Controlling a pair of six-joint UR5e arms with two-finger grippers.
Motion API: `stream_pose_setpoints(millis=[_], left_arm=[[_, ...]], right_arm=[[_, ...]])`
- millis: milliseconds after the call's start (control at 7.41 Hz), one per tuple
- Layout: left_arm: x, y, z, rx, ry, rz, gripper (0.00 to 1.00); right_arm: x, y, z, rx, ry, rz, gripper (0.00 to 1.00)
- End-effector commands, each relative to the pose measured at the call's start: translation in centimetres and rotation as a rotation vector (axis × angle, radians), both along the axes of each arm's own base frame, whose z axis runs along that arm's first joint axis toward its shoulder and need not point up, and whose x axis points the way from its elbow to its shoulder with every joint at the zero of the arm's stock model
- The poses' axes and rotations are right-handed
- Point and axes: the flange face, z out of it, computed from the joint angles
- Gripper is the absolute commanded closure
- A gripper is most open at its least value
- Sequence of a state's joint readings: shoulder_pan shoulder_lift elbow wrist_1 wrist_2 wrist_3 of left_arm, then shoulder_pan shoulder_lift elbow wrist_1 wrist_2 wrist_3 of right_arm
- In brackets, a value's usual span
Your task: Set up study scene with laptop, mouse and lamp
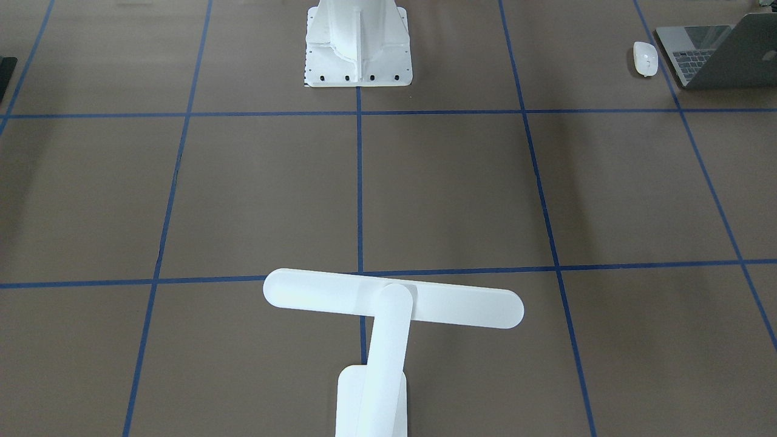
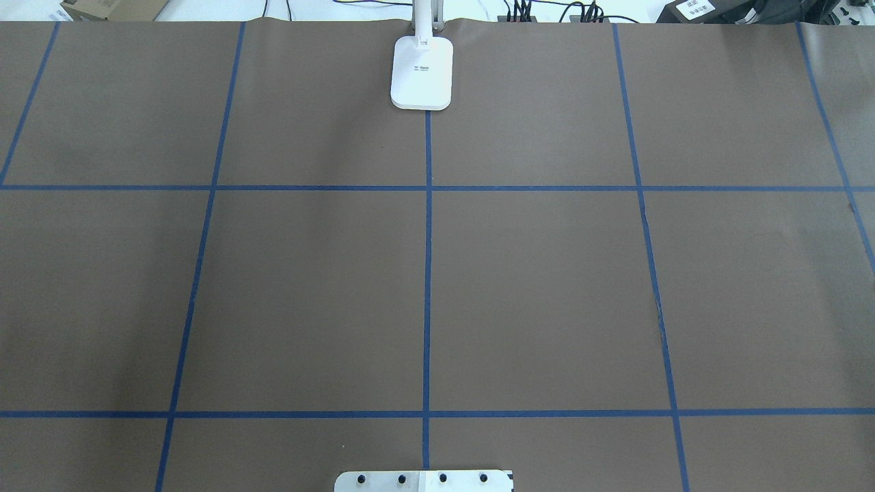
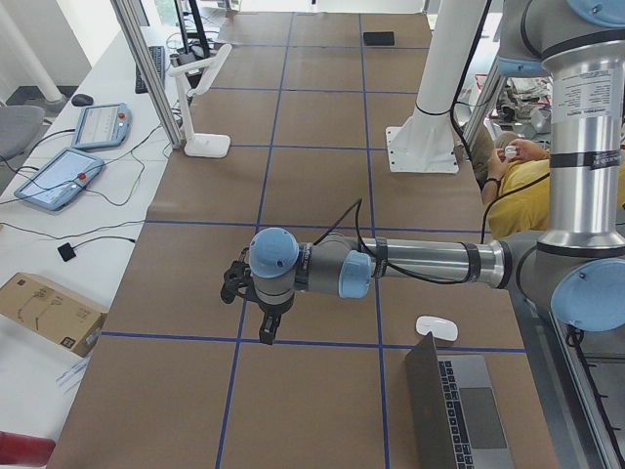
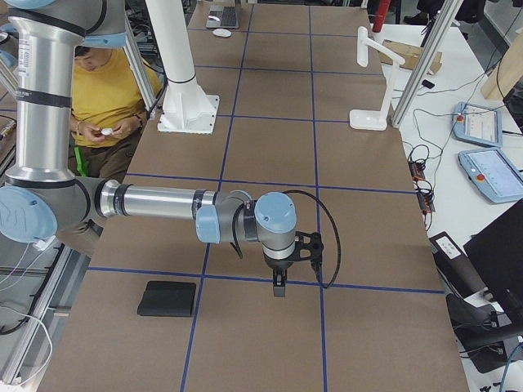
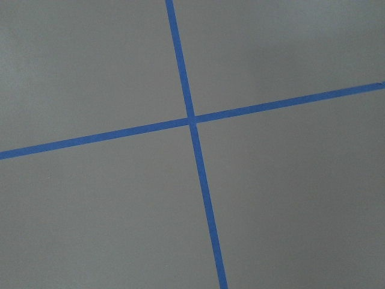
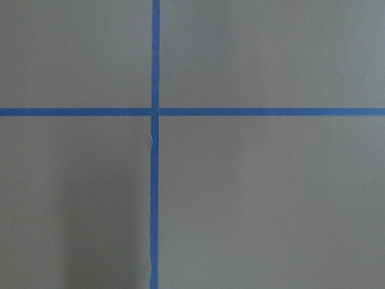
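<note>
**Laptop [image 1: 728,54], slim grey metal and half open, waits beside the small white oval mouse [image 1: 645,58]**

Both sit close together but apart in the upper right corner of the front-facing view, well away from the middle squares of the brown, blue-taped worktop [image 2: 547,294]. The white desk lamp [image 1: 393,300], with a long flat bar head on a straight arm, stands at the bottom centre of that view on its rectangular base.

The left tool [image 3: 270,330] hangs over a tape crossing in the lower middle of the left side view, near the mouse and laptop. The right tool [image 4: 279,290] hangs likewise in the right side view, near a flat black square mat [image 4: 167,298]. Only these side views show either tool, so I cannot tell whether either is clenched or released. Each wrist view shows only bare worktop.

Judging by this, the setup has not begun, and the left arm is better placed to start. The laptop should probably be taken by its base edge rather than the raised lid, then slid low instead of lifted. The smooth mouse calls for a squeeze across its narrow sides. The lamp looks top-heavy, so a hold low on the arm seems wisest.
</note>
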State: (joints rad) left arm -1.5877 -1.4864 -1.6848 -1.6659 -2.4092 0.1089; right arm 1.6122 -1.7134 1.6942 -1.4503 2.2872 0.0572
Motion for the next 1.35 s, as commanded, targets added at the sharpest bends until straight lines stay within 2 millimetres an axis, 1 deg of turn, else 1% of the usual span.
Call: stream_pose_setpoints(millis=[0,135,405,540,810,945,1214], left_arm=[[0.0,0.0,0.0,0.001,-0.001,0.000,0.00],[0.0,-0.1,-0.4,0.009,0.001,0.000,0.00],[0.0,-0.1,-1.7,0.034,0.005,0.000,0.00],[0.0,-0.1,-1.6,0.029,0.003,-0.001,0.00],[-0.1,-0.2,-2.2,0.039,0.002,-0.001,0.00],[-0.3,0.0,-1.8,0.028,0.002,-0.005,0.00],[-0.7,0.7,-0.2,0.005,-0.012,-0.010,0.00]], right_arm=[[0.0,0.0,0.0,-0.002,0.000,0.001,0.00],[0.0,0.0,0.1,-0.005,0.000,0.002,0.00],[0.0,-0.2,-0.1,0.001,-0.002,0.002,0.00],[0.0,-0.4,-0.3,0.007,0.000,0.002,0.00],[0.0,-0.3,-0.1,0.001,0.000,0.002,0.00],[0.0,-0.3,0.0,-0.002,0.000,0.002,0.00],[0.0,-0.2,0.1,-0.003,0.000,0.002,0.00]])
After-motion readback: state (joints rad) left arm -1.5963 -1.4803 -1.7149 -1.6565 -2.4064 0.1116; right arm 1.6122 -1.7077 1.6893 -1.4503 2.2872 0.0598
